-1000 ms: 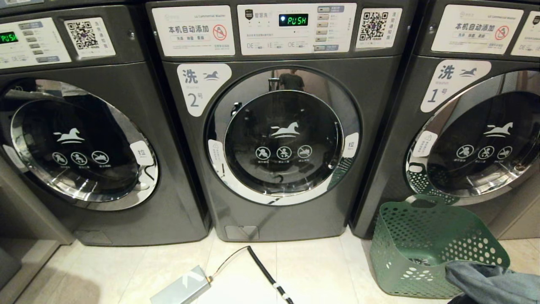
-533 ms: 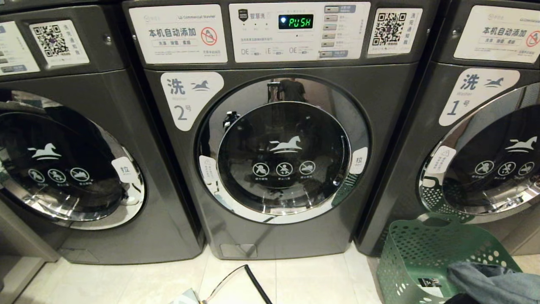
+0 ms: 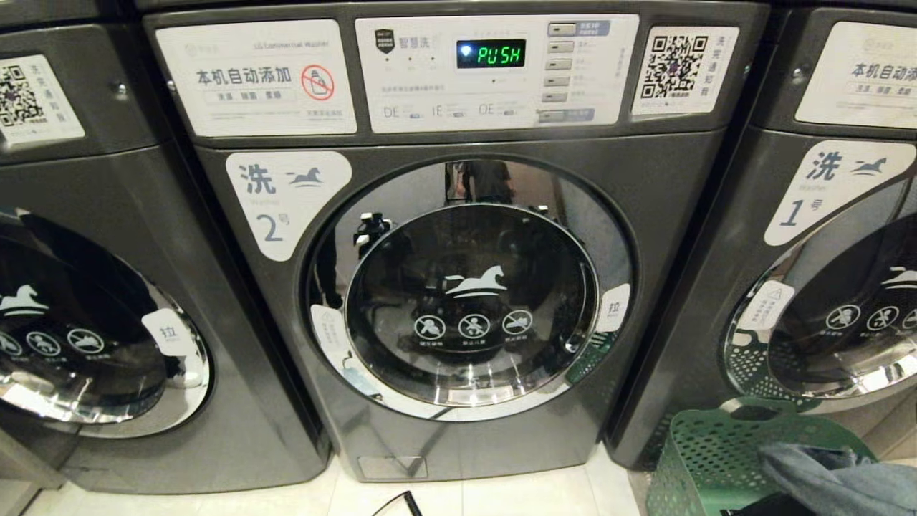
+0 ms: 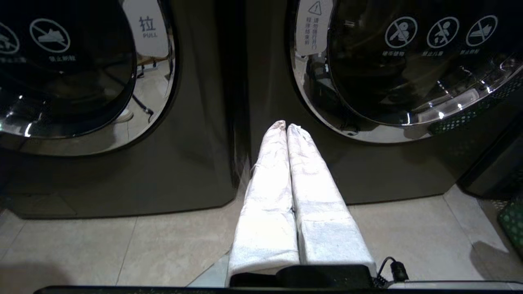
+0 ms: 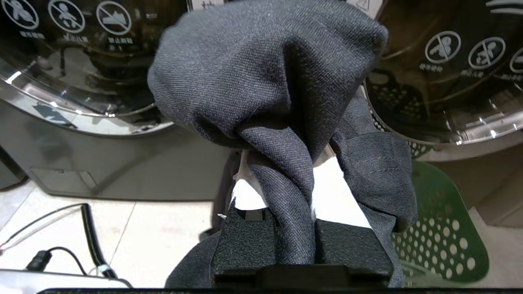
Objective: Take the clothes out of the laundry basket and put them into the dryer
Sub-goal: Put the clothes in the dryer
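The right gripper's fingers (image 5: 327, 179) are clamped on a dark grey garment (image 5: 265, 81), bunched over them, seemingly ready for loading; it hides the fingertips. The left gripper (image 4: 286, 126) hangs empty, fingers pressed together, before machine 2 (image 3: 645, 215), whose door (image 3: 469, 287) is closed. The green laundry basket (image 3: 688, 459) is cut off at lower right.
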Robot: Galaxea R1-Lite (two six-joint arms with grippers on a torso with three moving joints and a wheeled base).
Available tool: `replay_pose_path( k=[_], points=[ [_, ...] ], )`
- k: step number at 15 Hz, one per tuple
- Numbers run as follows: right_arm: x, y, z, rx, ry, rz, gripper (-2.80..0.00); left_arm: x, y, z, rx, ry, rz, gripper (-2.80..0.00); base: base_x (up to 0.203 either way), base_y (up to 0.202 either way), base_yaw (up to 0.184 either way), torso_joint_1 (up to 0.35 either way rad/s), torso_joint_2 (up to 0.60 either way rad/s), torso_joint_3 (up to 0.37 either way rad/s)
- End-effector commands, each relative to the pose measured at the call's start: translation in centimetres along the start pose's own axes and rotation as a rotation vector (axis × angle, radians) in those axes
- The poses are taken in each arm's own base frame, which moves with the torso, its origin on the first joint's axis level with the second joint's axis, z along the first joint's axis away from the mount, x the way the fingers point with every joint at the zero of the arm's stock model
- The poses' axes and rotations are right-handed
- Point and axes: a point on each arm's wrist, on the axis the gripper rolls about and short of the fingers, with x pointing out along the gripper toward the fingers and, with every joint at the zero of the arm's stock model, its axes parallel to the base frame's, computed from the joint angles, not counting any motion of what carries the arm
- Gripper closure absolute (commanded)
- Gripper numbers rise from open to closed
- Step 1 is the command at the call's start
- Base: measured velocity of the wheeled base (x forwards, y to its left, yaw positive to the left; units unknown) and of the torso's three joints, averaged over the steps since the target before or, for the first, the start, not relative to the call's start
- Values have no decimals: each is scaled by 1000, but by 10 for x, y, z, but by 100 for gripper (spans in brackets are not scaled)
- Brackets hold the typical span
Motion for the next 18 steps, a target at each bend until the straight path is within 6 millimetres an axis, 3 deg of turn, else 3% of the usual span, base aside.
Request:
replay_pose_path(
  k=[1,7,18],
  points=[
    [0,0,0,0,1,1,0,0,0,0,0,-1,1,0,141,0,-9,2,3,2],
    [0,0,0,0,2,-1,0,0,0,0,-1,2,1,0,150,0,0,3,3,1],
    [0,0,0,2,1,1,0,0,0,0,-5,-1,3,0,0,0,0,0,0,0]
  ],
)
